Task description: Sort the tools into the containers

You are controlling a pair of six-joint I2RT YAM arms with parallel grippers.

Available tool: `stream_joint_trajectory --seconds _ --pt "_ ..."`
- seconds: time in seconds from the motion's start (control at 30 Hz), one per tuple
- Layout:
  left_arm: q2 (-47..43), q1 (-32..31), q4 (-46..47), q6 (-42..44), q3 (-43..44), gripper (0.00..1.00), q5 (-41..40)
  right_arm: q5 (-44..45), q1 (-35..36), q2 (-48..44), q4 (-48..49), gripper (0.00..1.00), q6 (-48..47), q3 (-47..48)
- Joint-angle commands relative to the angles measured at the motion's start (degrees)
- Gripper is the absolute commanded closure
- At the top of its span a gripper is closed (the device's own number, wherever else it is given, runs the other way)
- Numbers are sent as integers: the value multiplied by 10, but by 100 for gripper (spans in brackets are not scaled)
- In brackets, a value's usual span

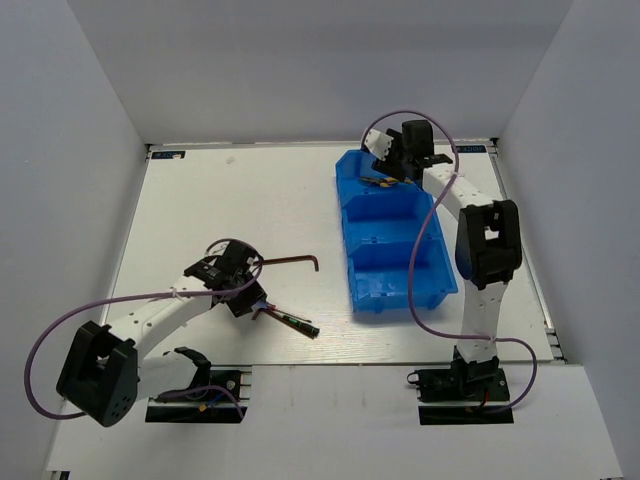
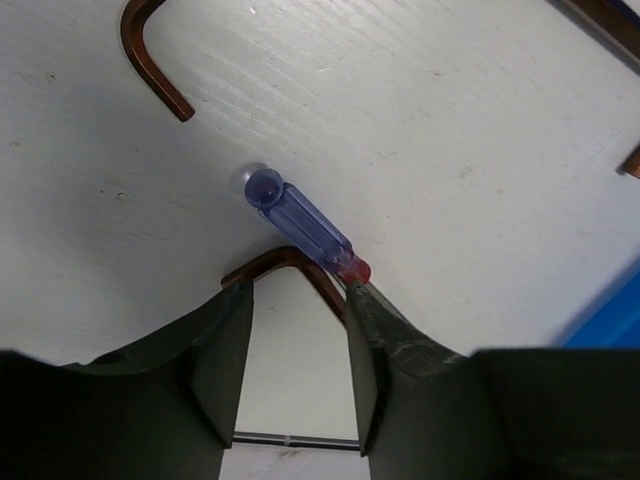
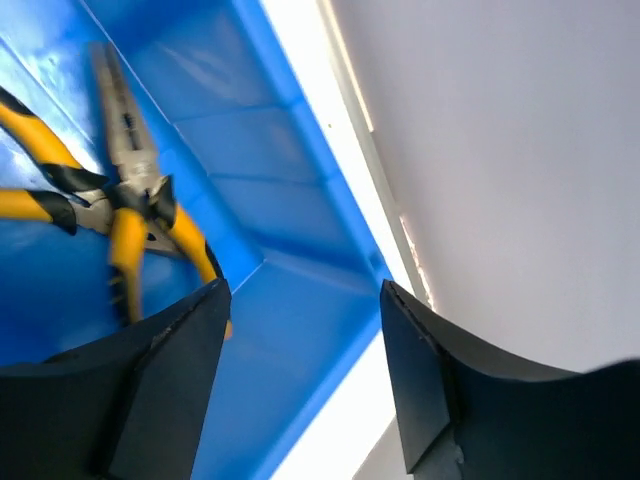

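Dark fingers [image 2: 215, 370] of the left gripper [image 2: 295, 360] fill the bottom of the left wrist view, spread apart and clamped on nothing. The bent corner of a brown hex key [image 2: 290, 262] lies on the tabletop [image 2: 450, 100] right at their tips, and the red end of the blue-red screwdriver [image 2: 300, 230] touches the tip of one finger. Its blue handle points away from the gripper. A second hex key [image 2: 150, 60] lies just beyond, apart from both.

Seen from above, this gripper sits low toward the near edge, left of the middle, with a dark screwdriver [image 1: 295, 322] just beside it.

Blue containers [image 1: 395, 265] – three compartments in a row – run front to back just right of the middle. The right gripper [image 3: 300, 370] hangs over the compartment nearest the far right corner, its jaws wide and empty. Two yellow-handled pliers [image 3: 130, 190] lie crossed inside that compartment
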Motion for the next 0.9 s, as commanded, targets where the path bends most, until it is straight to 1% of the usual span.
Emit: stream_joint_trajectory --seconds 0.0,0.03,0.07,0.1,0.13,0.17,0.2,0.23,0.27,0.3,0.37,0.4,0.47,0.5,0.53,0.57,0.6,0.63,0.67,0.73,0.77,0.8,0.83,0.87 --pt "26 2 11 -9 -6 50 -3 -20 -1 -66 -18 34 54 8" --pt "34 2 11 -9 -1 50 -11 -29 -1 -72 -22 35 61 2" --pt "44 2 16 -9 8 52 -16 -33 -1 -96 -28 38 66 -6" --pt "54 2 16 -9 14 52 -22 -47 -1 -103 -33 41 89 -13" --pt "64 2 16 -9 21 52 -27 -67 -2 -114 -33 48 96 -38" --pt "83 2 11 -9 35 52 -39 -79 -3 -146 -33 51 104 -47" --pt "92 2 11 -9 41 52 -45 -105 -2 -157 -39 51 124 -56" --pt "101 2 11 -9 47 52 -51 -115 -1 -174 -43 52 130 -64" --pt "116 2 11 -9 56 53 -58 -123 -2 -182 -47 52 144 -91" --pt "123 2 6 -9 56 53 -58 -146 -2 -210 -50 52 149 -100" --pt "135 2 6 -9 62 53 -64 -161 1 -226 -55 51 169 -136" --pt "135 2 6 -9 62 55 -64 -170 0 -245 -61 51 174 -151" --pt "135 -3 6 -9 78 62 -64 -198 1 -256 -75 51 188 -171" --pt "125 -3 13 -9 83 62 -64 -205 1 -266 -82 51 189 -183" --pt "116 -8 18 -9 92 62 -64 -232 2 -277 -103 51 190 -189" --pt "99 -8 24 7 92 64 -58 -246 1 -287 -112 51 194 -208" --pt "92 -8 29 12 99 64 -58 -261 1 -292 -123 54 193 -214" --pt "86 -8 29 18 110 64 -58 -315 0 -302 -164 57 190 -217" --pt "86 -8 29 23 115 62 -58 -341 2 -309 -186 67 179 -222" --pt "86 -2 36 30 123 56 -63 -396 6 -319 -256 79 163 -225" --pt "86 -2 36 41 123 52 -63 -420 19 -319 -269 85 156 -230" --pt "105 -2 44 47 129 45 -63 -429 23 -320 -287 91 153 -232" --pt "115 -2 59 56 129 44 -63 -436 30 -322 -298 91 149 -236" --pt "127 -2 59 63 136 44 -63 -435 46 -324 -301 89 148 -236"
